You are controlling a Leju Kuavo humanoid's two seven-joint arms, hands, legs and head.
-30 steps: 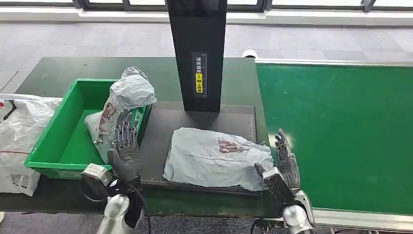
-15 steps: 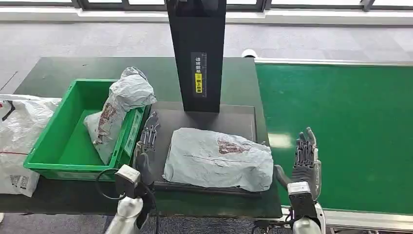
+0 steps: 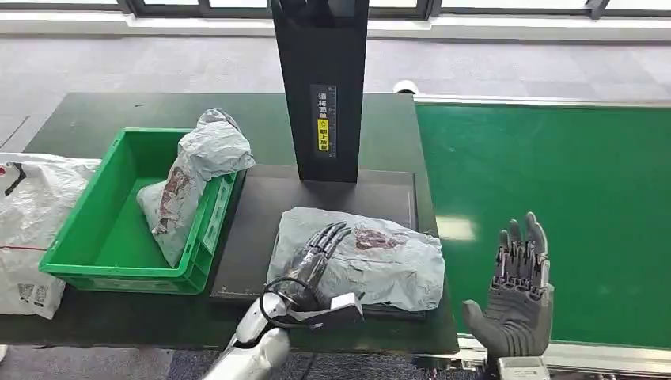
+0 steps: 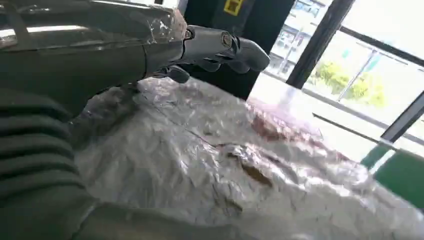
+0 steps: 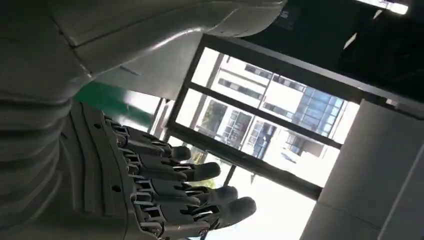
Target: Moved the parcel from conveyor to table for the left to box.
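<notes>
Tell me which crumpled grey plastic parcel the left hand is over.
The flat grey plastic parcel on the black platform, under the left hand; the other parcel leans in the green bin.

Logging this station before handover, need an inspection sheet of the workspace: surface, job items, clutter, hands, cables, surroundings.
Surface: dark green table, black tray on it.
Job's things: grey parcel flat on the tray; green bin holds another grey parcel leaning over its rim.
Clutter: white plastic bag beside the bin.
Hands: left hand spread over the flat parcel, contact unclear; right hand open, raised over the green conveyor.
Cables: black cable looped at left wrist.
Surroundings: black post, grey floor, windows.
</notes>
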